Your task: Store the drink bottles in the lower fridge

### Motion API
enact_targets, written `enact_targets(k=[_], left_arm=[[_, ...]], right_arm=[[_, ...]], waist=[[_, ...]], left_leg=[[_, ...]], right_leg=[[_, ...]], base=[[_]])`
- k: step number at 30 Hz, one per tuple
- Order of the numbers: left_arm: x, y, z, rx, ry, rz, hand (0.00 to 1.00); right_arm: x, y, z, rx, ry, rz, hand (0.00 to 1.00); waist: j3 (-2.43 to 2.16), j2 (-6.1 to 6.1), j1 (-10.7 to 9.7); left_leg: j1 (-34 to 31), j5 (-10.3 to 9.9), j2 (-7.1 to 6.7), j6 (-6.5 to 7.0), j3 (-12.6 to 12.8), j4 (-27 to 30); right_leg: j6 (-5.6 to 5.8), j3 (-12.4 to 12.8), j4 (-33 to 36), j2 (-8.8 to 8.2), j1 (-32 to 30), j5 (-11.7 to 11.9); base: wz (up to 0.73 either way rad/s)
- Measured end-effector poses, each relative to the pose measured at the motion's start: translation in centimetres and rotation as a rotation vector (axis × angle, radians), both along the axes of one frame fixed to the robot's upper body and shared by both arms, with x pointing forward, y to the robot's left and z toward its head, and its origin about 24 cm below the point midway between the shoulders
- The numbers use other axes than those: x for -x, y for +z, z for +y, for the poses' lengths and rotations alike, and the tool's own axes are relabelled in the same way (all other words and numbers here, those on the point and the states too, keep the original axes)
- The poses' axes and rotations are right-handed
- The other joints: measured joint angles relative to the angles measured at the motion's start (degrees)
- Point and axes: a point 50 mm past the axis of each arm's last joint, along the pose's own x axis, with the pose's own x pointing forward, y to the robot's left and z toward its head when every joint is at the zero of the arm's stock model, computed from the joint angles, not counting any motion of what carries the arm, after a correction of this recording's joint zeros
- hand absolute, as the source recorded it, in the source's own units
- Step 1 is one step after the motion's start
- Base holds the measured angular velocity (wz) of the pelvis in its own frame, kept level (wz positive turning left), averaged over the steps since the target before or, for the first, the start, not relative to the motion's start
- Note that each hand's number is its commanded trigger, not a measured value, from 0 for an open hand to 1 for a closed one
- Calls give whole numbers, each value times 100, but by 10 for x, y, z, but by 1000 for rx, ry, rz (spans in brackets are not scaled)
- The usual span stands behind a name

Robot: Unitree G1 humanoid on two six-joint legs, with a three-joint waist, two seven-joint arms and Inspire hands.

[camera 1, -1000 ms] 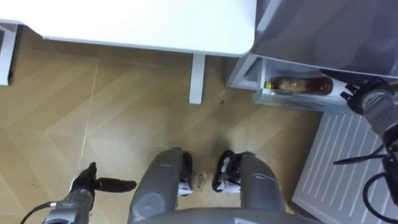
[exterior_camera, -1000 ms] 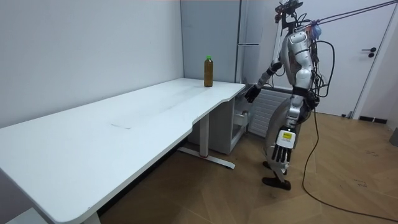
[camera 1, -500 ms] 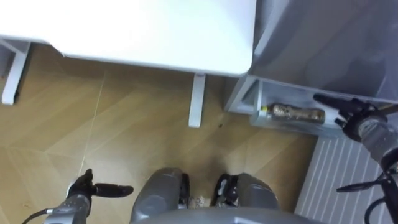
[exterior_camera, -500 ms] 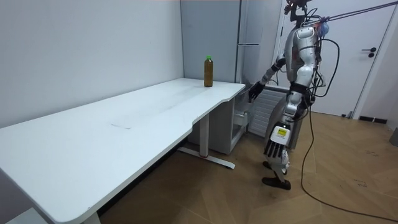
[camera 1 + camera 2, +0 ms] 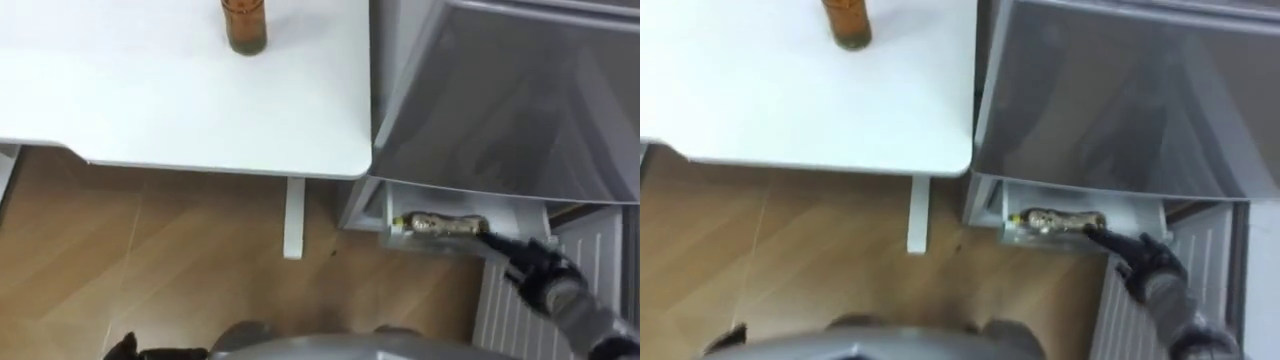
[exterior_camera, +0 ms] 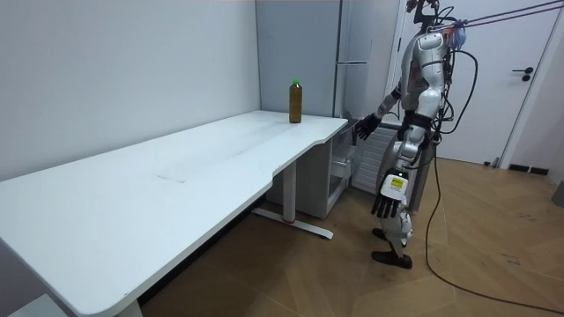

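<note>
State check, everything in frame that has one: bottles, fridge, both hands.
Standing bottle: upright on the table.
Lying bottle: on its side, inside the lower fridge compartment.
Lower fridge compartment: open.
Right hand: open, fingers straight, pointing at the lying bottle.
Left hand: open, hanging at the robot's side.

The bottle (image 5: 244,25) on the table (image 5: 150,100) is cropped by the top edge.

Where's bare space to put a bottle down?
Nearly all the white table is bare; an upright bottle stands at its fridge end. The lower fridge compartment is tight: a lying bottle and the right robot hand crowd it.
</note>
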Motion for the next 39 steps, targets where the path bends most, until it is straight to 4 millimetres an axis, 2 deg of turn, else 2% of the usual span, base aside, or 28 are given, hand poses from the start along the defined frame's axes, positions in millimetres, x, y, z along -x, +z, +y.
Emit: enact_targets(k=[3,5,7,13,15,19,23,25,27,30,31,35,39], left_arm=[[8,-2,-8,2,46,1,0],[9,-3,-10,5,76,-2,0],[10,-3,-11,-4,109,-4,0],[2,0,-6,-58,231,-53,0],[-3,5,1,-119,276,-86,0],[-12,16,17,-245,372,-146,0],[-40,43,33,-417,442,-310,0],[-53,55,34,-479,428,-378,0],[-72,76,36,-568,400,-492,0],[-86,96,42,-664,390,-600,0],[-88,101,43,-677,397,-620,0],[-107,140,47,-765,411,-814,0],[-122,170,45,-829,384,-957,0]], right_arm=[[27,-11,17,-39,11,63,0],[35,-15,22,-51,30,91,0],[49,-19,25,-56,53,150,0],[65,-24,33,-19,182,236,0],[70,-25,34,23,258,273,0],[80,-27,37,57,282,322,0],[82,-27,35,78,286,334,0],[84,-27,34,81,281,339,0],[85,-26,33,86,285,336,0],[90,-26,30,93,243,340,0],[92,-26,29,92,234,347,0],[115,-25,26,83,172,400,0],[122,-25,28,73,189,437,0]], waist=[[9,32,-83],[16,39,-104],[48,46,-114],[19,87,-98],[16,105,-53],[7,144,20],[9,184,78],[8,214,58],[8,237,76],[-18,295,73],[-18,304,67],[-14,319,62],[-13,325,-8]], left_leg=[[256,3,2,-5,4,-154],[368,10,2,-18,23,-236],[570,14,1,-24,18,-359],[731,15,1,-26,-52,-460],[741,24,-2,-28,-63,-464],[868,30,-3,-31,-82,-504],[960,73,-17,-35,-105,-605],[959,75,-21,-35,-122,-605],[947,87,-22,-35,-139,-627],[962,88,-22,-38,-138,-645],[979,89,-21,-39,-139,-651],[1139,89,-35,-39,-210,-664],[1124,89,-41,-38,-263,-688]], right_leg=[[17,-4,-170,35,287,10],[21,-5,-214,46,370,12],[42,-6,-347,68,585,24],[61,-66,-474,97,796,77],[60,-53,-484,99,777,97],[63,-70,-549,114,913,111],[68,-75,-611,120,1034,129],[69,-85,-605,115,1031,130],[69,-89,-599,115,1015,130],[69,-91,-604,122,1025,130],[69,-93,-607,122,1037,130],[73,-134,-692,126,1196,127],[73,-185,-689,121,1202,127]], base=[[0],[-2],[2],[5],[0],[0],[1],[4],[4],[0],[0],[9],[4]])
